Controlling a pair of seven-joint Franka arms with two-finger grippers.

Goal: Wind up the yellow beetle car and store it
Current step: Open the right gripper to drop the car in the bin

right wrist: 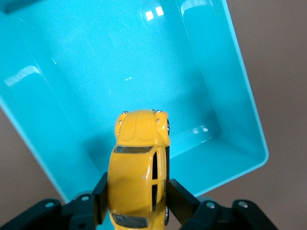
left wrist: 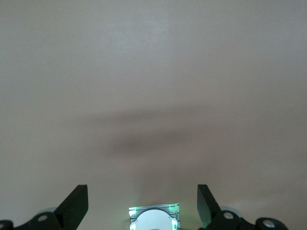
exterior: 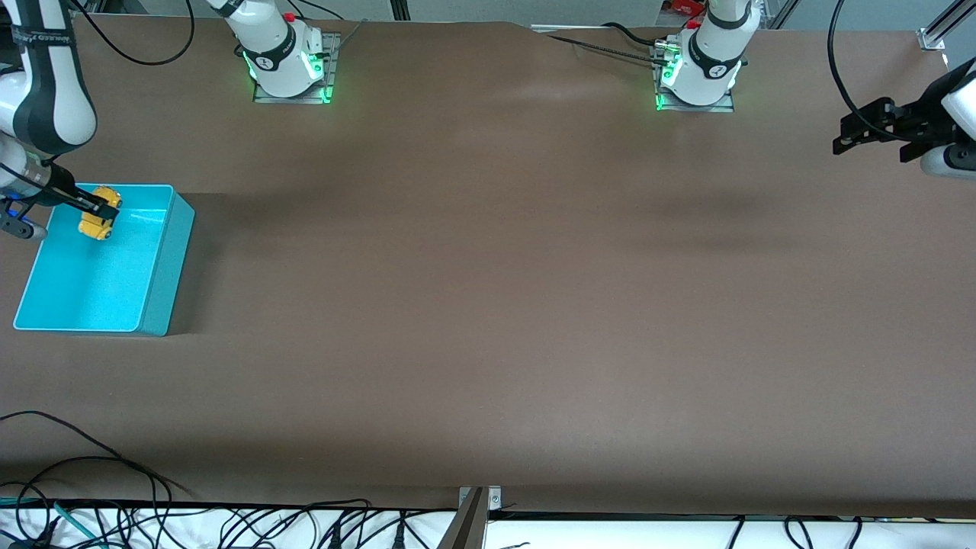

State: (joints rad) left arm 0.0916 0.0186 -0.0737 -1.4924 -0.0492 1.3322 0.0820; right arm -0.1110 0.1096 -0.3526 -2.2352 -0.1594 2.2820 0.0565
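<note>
So the yellow beetle car (exterior: 100, 214) is basically at the finish line here. At the right arm's end of the counter (exterior: 488, 305) sits the turquoise bin (exterior: 164, 259), and the right gripper (exterior: 103, 206) is hanging over the part of it closest to the robot bases, with its fingers (right wrist: 178, 197) clamped on the sides of the car. From the right wrist view the car (right wrist: 139, 167) is pinched around its rear half, nose pointing out over the bin's (right wrist: 249, 120) bare floor, and it looks like it's up in the air, not resting on anything yet. The bin has nothing else in it as far as I can see.

Whether the winding part got done, I honestly can't tell from this, nothing on the car shows it either way. My read is that only the drop is left: lower a bit, let go, pull out.

Over at the left arm's end, the left gripper (exterior: 877, 128) is just waiting up high above bare counter, fingers (left wrist: 76, 203) spread wide and holding nothing.
</note>
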